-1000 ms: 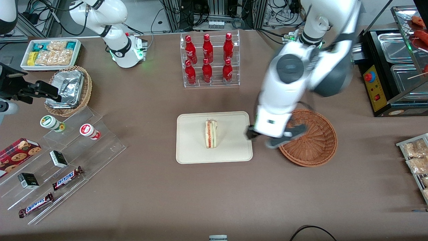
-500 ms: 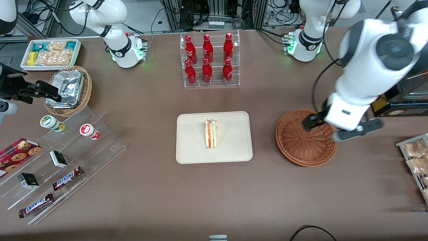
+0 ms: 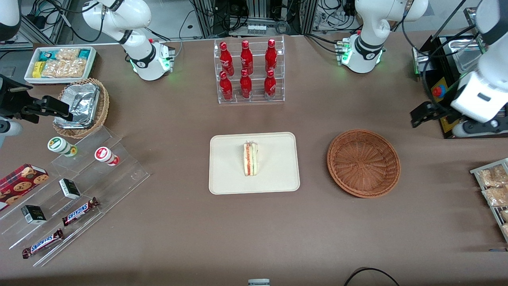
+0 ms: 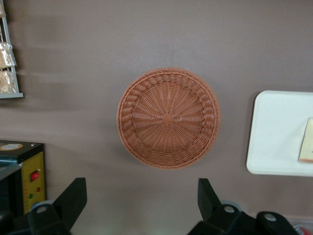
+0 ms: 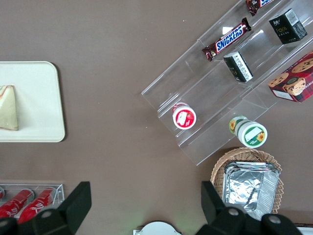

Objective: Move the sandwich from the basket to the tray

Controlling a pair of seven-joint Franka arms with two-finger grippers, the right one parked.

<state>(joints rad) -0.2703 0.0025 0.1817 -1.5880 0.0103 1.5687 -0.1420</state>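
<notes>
The sandwich point(image 3: 250, 159) lies on its side in the middle of the cream tray point(image 3: 230, 171), its red, orange and green layers showing. The wicker basket point(image 3: 363, 163) stands beside the tray, toward the working arm's end, with nothing in it. My left gripper point(image 3: 448, 120) hangs open and holds nothing, raised well above the table, farther from the front camera than the basket, next to a black appliance. From the left wrist view, the gripper point(image 4: 141, 196) looks down on the basket point(image 4: 167, 117), the tray point(image 4: 279, 132) and the sandwich's edge point(image 4: 307, 147).
A clear rack of red bottles point(image 3: 248, 71) stands farther back than the tray. The black appliance point(image 3: 456, 83) and a rack of snack packets point(image 3: 492, 186) line the working arm's end. An acrylic stepped display point(image 3: 75, 186) and a foil-lined basket point(image 3: 81, 107) fill the parked arm's end.
My gripper has swung from between tray and basket, across the basket, out toward the working arm's end, and risen. The sandwich stays still on the tray.
</notes>
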